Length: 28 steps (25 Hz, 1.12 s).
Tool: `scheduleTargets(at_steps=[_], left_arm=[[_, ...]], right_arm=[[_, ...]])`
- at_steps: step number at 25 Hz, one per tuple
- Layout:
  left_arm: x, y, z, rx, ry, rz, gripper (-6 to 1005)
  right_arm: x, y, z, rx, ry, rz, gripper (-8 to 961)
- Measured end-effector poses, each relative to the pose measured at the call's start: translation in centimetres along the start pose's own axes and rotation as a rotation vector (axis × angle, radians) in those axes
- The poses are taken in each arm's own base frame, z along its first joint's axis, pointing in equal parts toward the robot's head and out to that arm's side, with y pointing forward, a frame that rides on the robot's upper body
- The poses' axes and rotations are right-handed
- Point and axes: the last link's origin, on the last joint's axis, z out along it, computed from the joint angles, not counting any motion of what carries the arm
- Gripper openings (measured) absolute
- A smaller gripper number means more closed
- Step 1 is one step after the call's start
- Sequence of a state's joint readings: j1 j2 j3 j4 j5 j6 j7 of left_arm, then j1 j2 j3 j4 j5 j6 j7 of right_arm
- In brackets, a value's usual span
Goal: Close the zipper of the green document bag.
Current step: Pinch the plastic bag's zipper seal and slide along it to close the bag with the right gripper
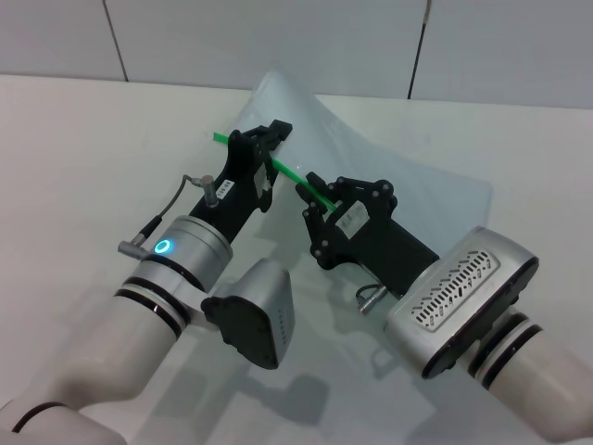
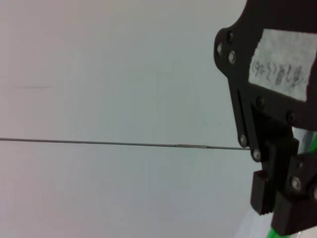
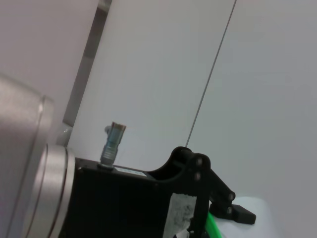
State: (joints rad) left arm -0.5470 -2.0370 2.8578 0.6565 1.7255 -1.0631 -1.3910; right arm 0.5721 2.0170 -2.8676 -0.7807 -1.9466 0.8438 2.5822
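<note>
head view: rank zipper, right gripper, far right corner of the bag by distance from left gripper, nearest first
1. zipper: green strip running through the left gripper.
2. right gripper: beside it, further along the strip.
3. far right corner of the green document bag: farthest, on the table.

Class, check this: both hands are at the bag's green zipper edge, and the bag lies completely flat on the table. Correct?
Not quite. Both hands, left hand and right hand, are at the zipper, but the green document bag is lifted along that edge, not flat. The head view shows it.

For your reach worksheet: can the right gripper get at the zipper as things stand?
Probably yes. The right gripper already sits on the zipper, apparently pinching the green strip beside the left gripper, and nothing lies between them.
</note>
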Motion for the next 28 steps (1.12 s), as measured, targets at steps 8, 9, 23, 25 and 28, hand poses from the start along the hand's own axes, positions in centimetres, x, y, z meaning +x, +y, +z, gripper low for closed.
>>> scheduleTargets(at_steps=[8,9,23,25,28], left_arm=[[-0.02,0.06,-0.09,-0.002,-0.001,-0.003,55],[-0.03,0.08,-0.11,-0.002,-0.001,-0.005,55],[-0.2,-0.22,-0.26,0.021,-0.008,-0.039,54],[-0.22,-0.23,-0.26,0.022,-0.008,-0.044,54],[-0.12,-0.23,-0.32,0.023,0.002,-0.048,54]], right_arm=[[0.01,0.08,-0.02,-0.003,0.0,-0.001,96],[0.01,0.08,-0.03,-0.003,0.0,-0.001,94],[0.12,-0.31,-0.64,0.03,-0.023,-0.002,77],[0.19,-0.3,-0.71,0.031,-0.021,0.0,77],[0.3,-0.31,-0.81,0.033,-0.017,0.001,78]])
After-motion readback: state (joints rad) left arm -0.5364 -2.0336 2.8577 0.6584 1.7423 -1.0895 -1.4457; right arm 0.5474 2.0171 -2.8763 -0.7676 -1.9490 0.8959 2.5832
